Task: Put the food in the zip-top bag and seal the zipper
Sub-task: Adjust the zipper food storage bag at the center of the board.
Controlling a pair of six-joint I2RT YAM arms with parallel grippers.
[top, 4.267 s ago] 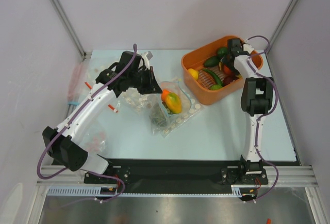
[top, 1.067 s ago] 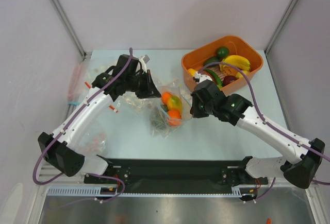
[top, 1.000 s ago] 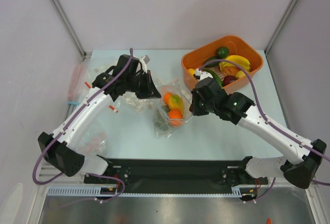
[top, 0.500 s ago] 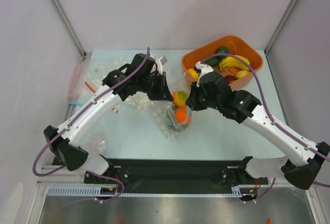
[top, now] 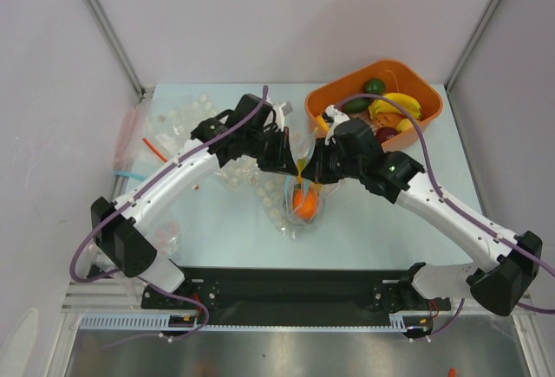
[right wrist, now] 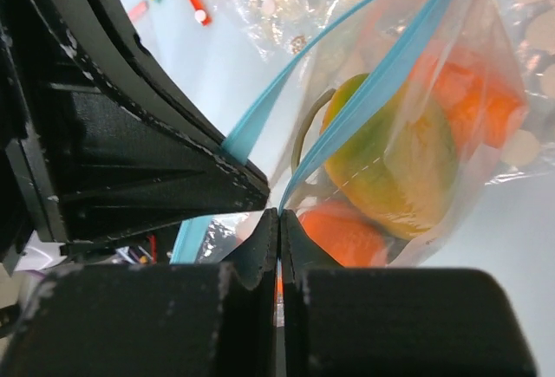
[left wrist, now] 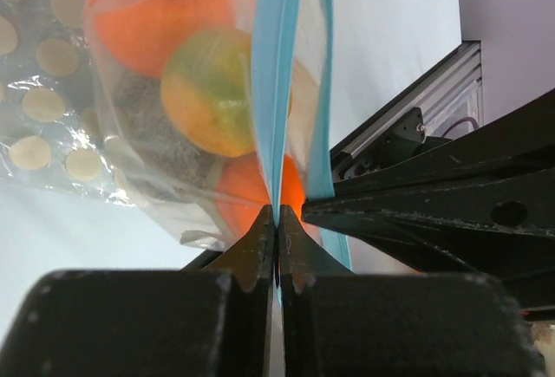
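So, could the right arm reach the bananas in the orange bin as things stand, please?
Probably not yet: the right hand is shut on the zipper of the zip-top bag. The bananas lie uncovered in the orange bin nearby, so after letting go it likely could.

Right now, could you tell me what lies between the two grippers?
The mouth of the zip-top bag: the left gripper and right gripper each pinch one lip of the blue zipper, mango and oranges inside. Both wrist views show it.
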